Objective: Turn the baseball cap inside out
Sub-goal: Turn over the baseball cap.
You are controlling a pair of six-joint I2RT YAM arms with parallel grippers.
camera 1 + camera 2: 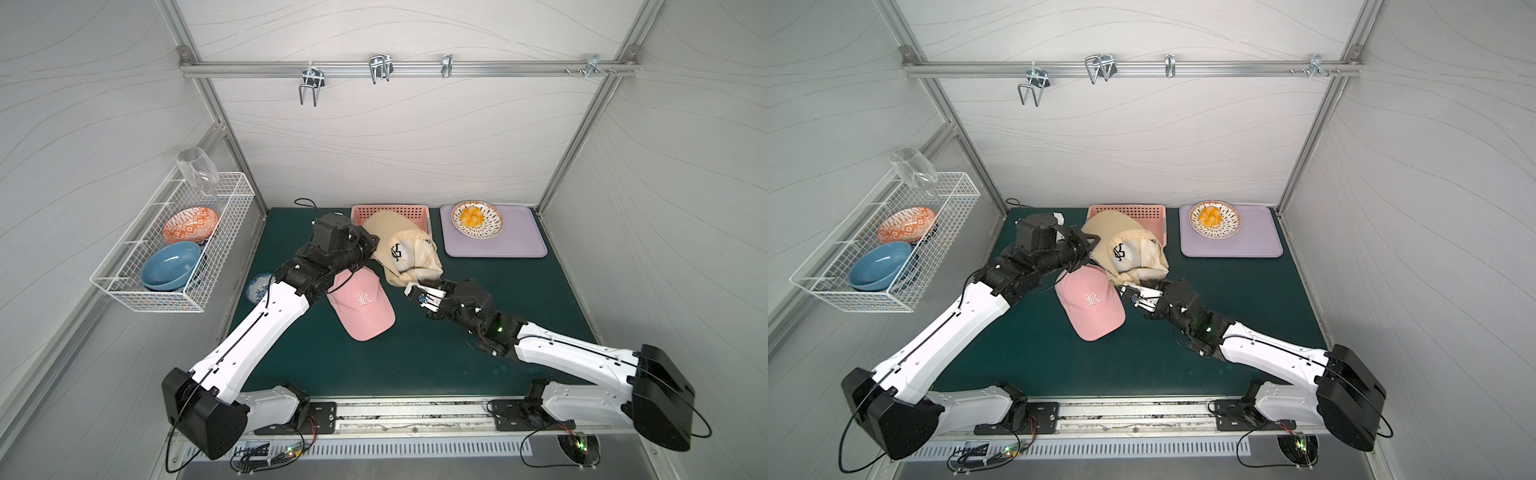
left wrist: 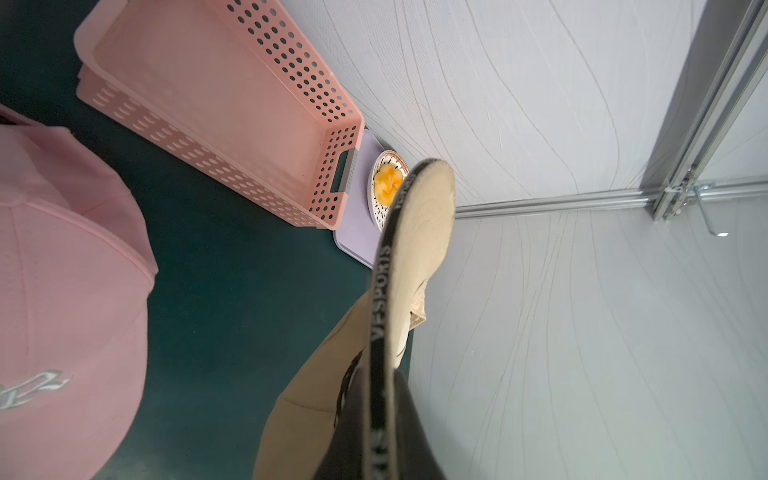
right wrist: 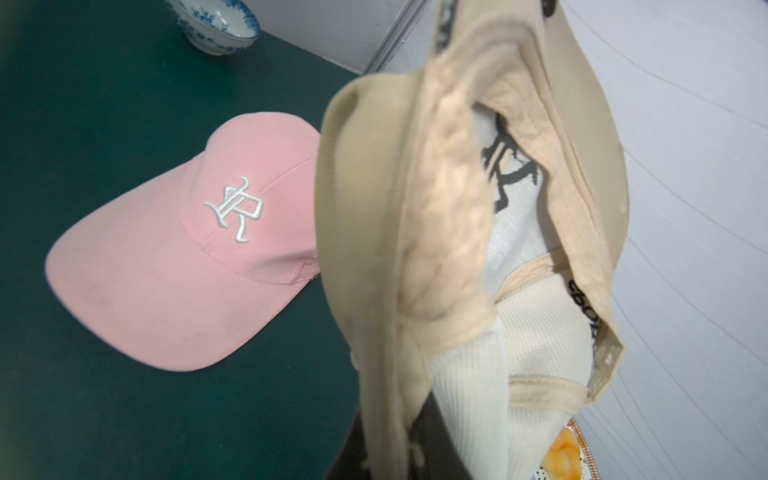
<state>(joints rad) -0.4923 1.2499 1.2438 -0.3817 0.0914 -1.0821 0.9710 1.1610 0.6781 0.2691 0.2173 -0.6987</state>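
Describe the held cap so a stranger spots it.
On the green mat, find the pink basket at the back. Before it, the left hand and right hand hold the beige cap aloft. Unlike the flat pink cap nearby, it is crumpled, pale lining showing.

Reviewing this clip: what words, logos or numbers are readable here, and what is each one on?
"VESPORTS": white letters on the black band along the brim edge of the beige cap, left wrist view; the letters beyond it are blurred.
"R": embroidered in white on the front of the pink cap.
Black emblem inside the beige cap: too stylised to read with certainty.
No numbers visible.
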